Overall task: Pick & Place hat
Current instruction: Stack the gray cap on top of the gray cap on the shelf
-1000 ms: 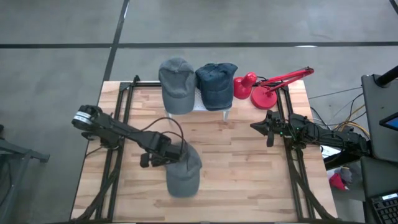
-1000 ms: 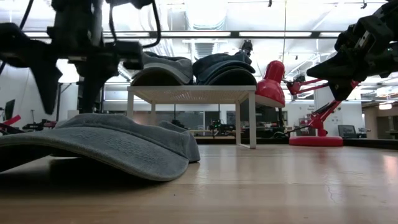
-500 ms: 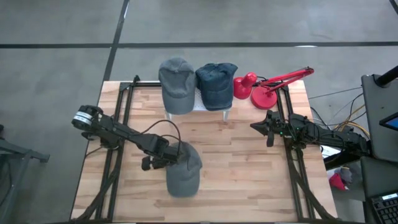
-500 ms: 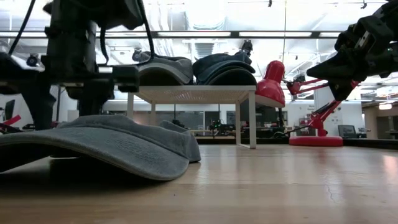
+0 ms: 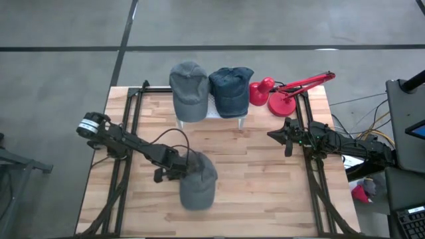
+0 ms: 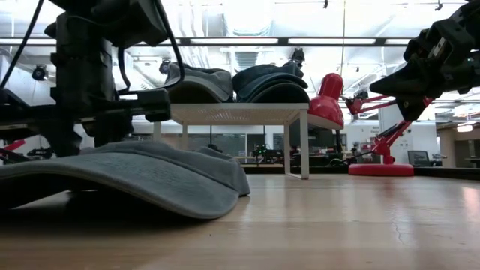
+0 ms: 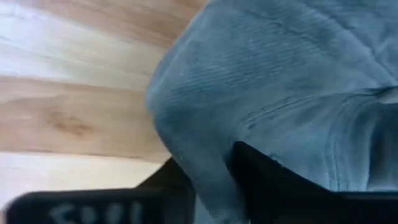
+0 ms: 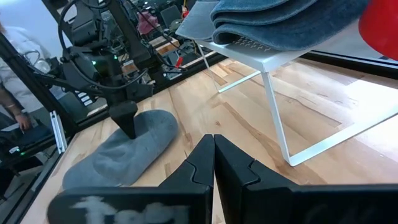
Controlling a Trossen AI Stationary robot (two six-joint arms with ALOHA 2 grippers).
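Basically early stage: left gripper (image 5: 180, 170) down on grey cap (image 5: 198, 183), fingers pinching crown fabric, cap flat on worktop (image 5: 265, 172). Lift and placing pending. Right gripper (image 5: 284, 137) idle by red lamp (image 5: 284, 93), fingers closed.

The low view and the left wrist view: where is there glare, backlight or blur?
Low view: ceiling lights behind leave the left gripper a dark silhouette over the grey hat; the nearest table wood is soft. Left wrist view: close hat fabric and fingers look blurred.
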